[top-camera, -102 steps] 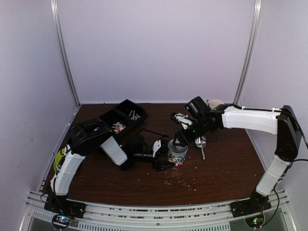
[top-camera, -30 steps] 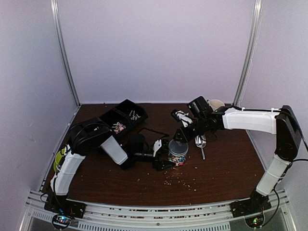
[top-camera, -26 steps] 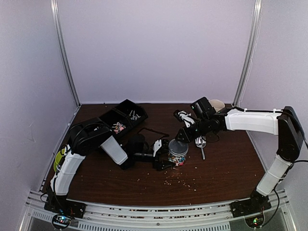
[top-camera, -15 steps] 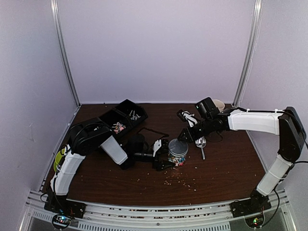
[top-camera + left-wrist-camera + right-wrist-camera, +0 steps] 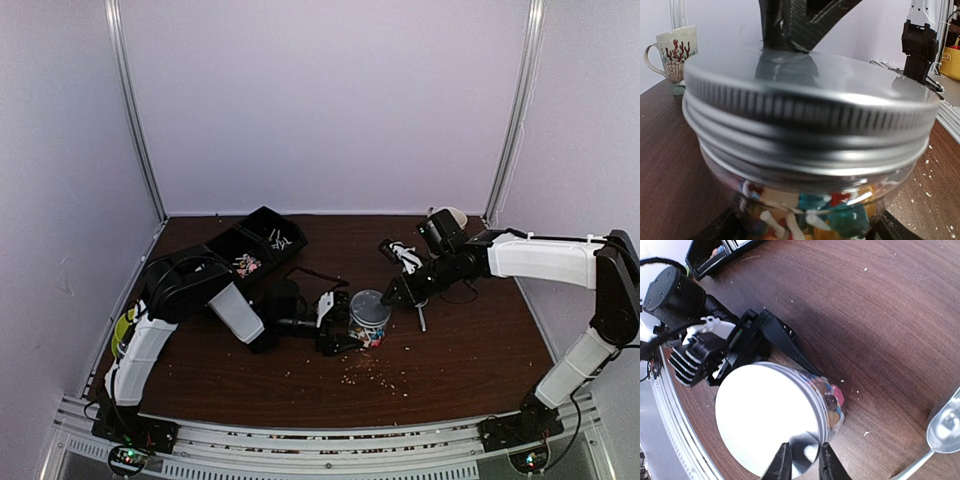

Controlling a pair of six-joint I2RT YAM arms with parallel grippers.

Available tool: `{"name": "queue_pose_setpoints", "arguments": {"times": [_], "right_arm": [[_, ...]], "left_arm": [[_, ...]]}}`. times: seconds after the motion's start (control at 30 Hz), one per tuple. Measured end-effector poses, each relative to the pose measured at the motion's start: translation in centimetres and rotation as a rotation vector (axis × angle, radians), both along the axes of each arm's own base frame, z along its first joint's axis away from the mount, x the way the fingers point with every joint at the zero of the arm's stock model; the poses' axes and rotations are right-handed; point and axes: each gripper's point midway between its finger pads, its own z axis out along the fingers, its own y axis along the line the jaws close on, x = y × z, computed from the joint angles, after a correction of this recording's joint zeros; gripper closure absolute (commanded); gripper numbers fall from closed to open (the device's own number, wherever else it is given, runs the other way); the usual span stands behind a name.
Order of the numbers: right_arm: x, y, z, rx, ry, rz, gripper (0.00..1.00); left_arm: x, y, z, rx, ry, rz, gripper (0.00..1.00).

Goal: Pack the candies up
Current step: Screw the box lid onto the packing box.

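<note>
Two arms meet: left gripper (image 5: 347, 325), spread wide, clasps the jar (image 5: 370, 322) of candies (image 5: 833, 401); right gripper (image 5: 802, 463), nearly closed and empty, hovers beside its lid (image 5: 767, 417).

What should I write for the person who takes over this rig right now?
Left gripper: clamped on the jar.
Right gripper: nearly shut, empty, by the edge of the lid.
Candies: many in the jar; some in the black tray, back left.
Done: candies in jar, lid on.
To do: check that the lid is tight (cannot tell), then release the jar.
The spoon lies right of the jar.
</note>
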Motion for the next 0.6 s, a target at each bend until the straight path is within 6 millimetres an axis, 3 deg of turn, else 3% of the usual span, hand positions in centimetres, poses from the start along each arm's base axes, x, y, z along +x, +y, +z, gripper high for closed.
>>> {"name": "queue_pose_setpoints", "arguments": {"times": [0.17,0.3,0.4,0.53,0.6], "right_arm": [[-0.6,-0.3,-0.2,-0.022,0.029,0.005,0.6],[-1.0,-0.7,0.0,-0.066,0.022,0.029,0.3],[-1.0,-0.7,0.8,-0.1,-0.031,0.07,0.13],[-1.6,-0.2,2.8,-0.116,-0.135,0.144,0.0],[-2.1,0.3,3.6,-0.126,-0.187,0.198,0.0]], "left_arm": [[0.0,0.0,0.0,-0.001,0.005,-0.001,0.21],[0.0,0.0,0.1,-0.003,0.015,-0.001,0.21],[0.0,0.1,0.1,-0.005,0.019,-0.005,0.2],[0.1,0.2,0.2,-0.007,0.025,-0.005,0.2],[0.1,0.2,0.2,-0.008,0.026,-0.007,0.2]]}}
